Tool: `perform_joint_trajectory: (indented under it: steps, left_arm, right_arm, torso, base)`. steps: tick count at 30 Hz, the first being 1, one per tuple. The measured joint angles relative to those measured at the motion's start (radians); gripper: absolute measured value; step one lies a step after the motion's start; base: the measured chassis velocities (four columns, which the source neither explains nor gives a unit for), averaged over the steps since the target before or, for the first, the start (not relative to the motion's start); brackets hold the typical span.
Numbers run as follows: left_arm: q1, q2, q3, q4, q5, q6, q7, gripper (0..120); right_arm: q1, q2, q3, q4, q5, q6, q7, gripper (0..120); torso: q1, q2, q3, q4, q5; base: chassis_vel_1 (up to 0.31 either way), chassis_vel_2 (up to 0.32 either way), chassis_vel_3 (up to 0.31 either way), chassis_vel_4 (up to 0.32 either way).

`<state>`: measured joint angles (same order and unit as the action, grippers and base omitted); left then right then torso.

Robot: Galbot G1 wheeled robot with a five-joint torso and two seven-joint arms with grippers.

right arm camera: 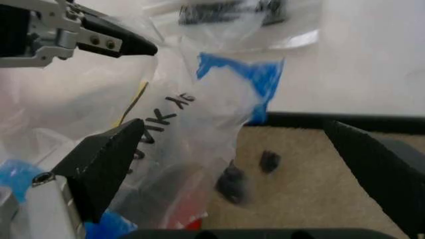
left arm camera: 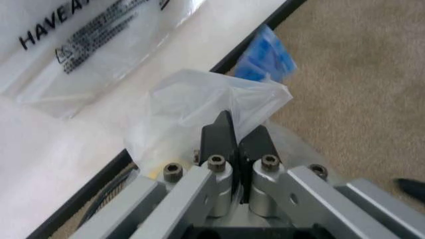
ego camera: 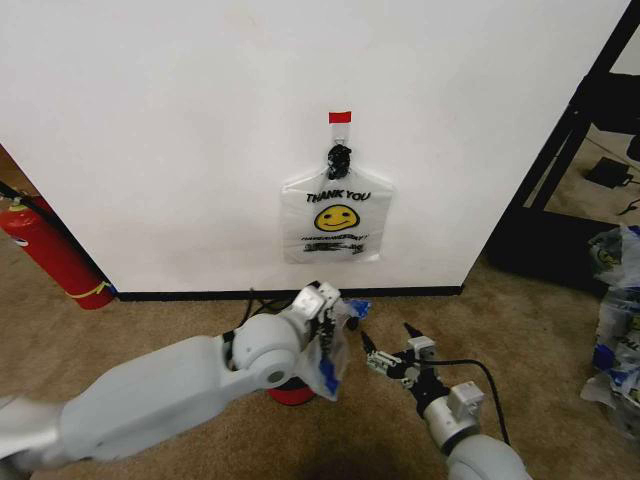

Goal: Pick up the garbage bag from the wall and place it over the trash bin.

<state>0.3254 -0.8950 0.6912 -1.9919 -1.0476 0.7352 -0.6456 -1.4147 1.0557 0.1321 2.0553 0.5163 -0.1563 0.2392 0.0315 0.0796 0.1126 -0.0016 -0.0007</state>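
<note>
Left gripper pinches the garbage bag hanging lengthwise downward (right gripper agape).

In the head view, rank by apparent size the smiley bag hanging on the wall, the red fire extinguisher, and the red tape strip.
1. Flat white plastic smiley-face bag hanging on the wall
2. Red fire extinguisher, partly cut off at the frame's edge
3. Small red tape strip
</note>
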Motion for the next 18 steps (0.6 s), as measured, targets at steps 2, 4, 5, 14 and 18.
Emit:
perform_joint_trajectory:
  steps: [2,4,5,14,18]
  left_arm:
    - [0.008,0.013,-0.004,-0.001,0.0,0.0,0.001,0]
    - [0.022,0.032,-0.018,-0.006,0.0,0.0,0.007,0]
    - [0.028,0.038,-0.027,-0.009,0.0,0.0,0.009,0]
    - [0.052,0.037,-0.043,-0.007,0.005,0.0,0.012,0]
    - [0.054,0.035,-0.043,-0.007,0.006,0.0,0.012,0]
  right_arm:
    - [0.031,0.008,-0.023,-0.019,0.01,-0.01,0.012,100]
    - [0.058,0.008,-0.047,-0.033,0.008,-0.012,0.013,100]
    - [0.071,0.005,-0.056,-0.036,0.008,-0.016,0.015,100]
    - [0.162,-0.01,-0.142,-0.065,-0.018,-0.043,0.017,100]
    - [0.17,-0.01,-0.153,-0.068,-0.019,-0.048,0.017,100]
  torso:
    - [0.0,0.0,0.0,0.0005,-0.0004]
    - [0.0,0.0,0.0,0.0005,-0.0002]
    - [0.0,0.0,0.0,0.0003,-0.0003]
    - [0.0,0.0,0.0,0.0001,-0.0003]
    - [0.0,0.0,0.0,0.0001,-0.0003]
  base:
    - [0.0,0.0,0.0,0.0]
    - [0.0,0.0,0.0,0.0]
    - [0.0,0.0,0.0,0.0]
    - [0.0,0.0,0.0,0.0]
    - [0.0,0.0,0.0,0.0]
